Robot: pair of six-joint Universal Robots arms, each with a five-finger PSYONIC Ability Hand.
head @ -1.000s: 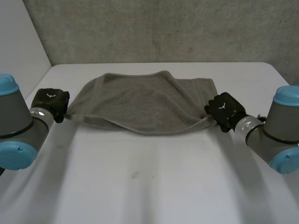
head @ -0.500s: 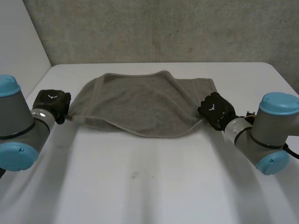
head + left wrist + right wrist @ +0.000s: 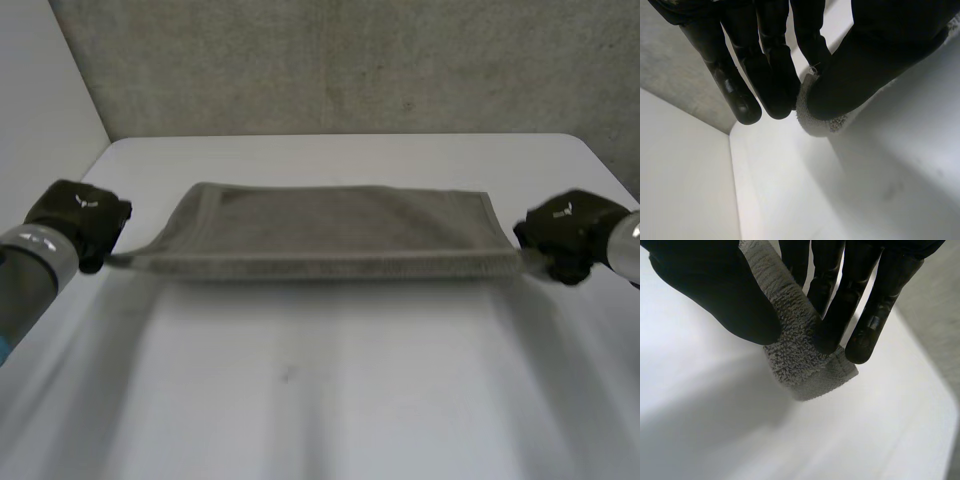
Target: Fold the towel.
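Observation:
A grey towel (image 3: 330, 225) is stretched taut across the white table (image 3: 330, 400) in the head view, its near edge lifted into a straight line. My left hand (image 3: 78, 218) pinches the towel's near left corner (image 3: 815, 117) between thumb and fingers. My right hand (image 3: 568, 232) pinches the near right corner (image 3: 805, 365) the same way. The far edge of the towel rests on the table.
A grey wall (image 3: 350, 60) stands behind the table and a white panel (image 3: 40, 90) at its left. The table's right edge (image 3: 610, 165) runs close to my right hand.
Both hands have moved outward and up, pulling the sagging, rumpled towel into a flat taut band. My right hand has shut on its corner.

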